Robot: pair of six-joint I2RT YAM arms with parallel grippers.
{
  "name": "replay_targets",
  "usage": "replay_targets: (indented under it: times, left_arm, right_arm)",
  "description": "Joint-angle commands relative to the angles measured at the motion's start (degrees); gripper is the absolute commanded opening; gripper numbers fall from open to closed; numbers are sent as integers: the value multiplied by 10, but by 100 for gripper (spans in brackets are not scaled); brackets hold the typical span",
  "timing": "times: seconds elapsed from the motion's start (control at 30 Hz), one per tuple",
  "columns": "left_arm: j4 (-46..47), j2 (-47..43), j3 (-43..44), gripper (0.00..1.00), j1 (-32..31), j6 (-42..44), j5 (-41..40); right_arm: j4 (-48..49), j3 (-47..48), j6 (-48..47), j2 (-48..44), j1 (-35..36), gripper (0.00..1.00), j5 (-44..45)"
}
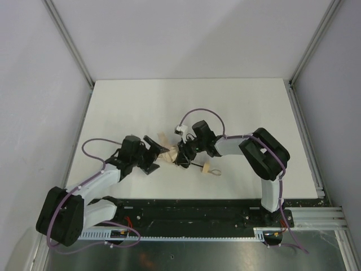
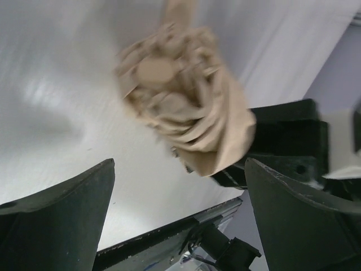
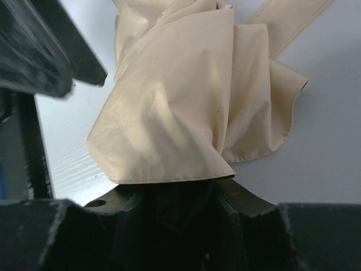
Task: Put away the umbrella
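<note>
No legible text, no labels, no brands, no numbers, no signs

Robotics lab cell: white counter (image 1: 141, 101) boxed by plain panels (image 1: 34, 68) w/ alu rails (image 1: 67, 42); L arm (image 1: 96, 183) & R arm (image 1: 271, 192) bolted to base plate (image 1: 186, 209).

A: Look at the umbrella (image 3: 186, 101): you see thin beige cloth, matt, soft and wrinkled, with a stitched hem.
B: Yes, and its handle (image 1: 206, 167) looks like pale wood.
A: For you, the table (image 1: 141, 107) is white and smooth, with a faint sheen.
B: The left gripper (image 2: 179, 166) has fingers (image 2: 62, 220) of dark matt plastic. The frame rails (image 1: 70, 53) look like bare grey metal.
</note>
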Motion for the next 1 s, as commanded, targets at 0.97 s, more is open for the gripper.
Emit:
replay_targets:
  times: [0.97]
  left_arm:
    - [117,73,8,90,-67,-54,4]
  right_arm:
    - [-51,-27,106,-136,-13,0,-70]
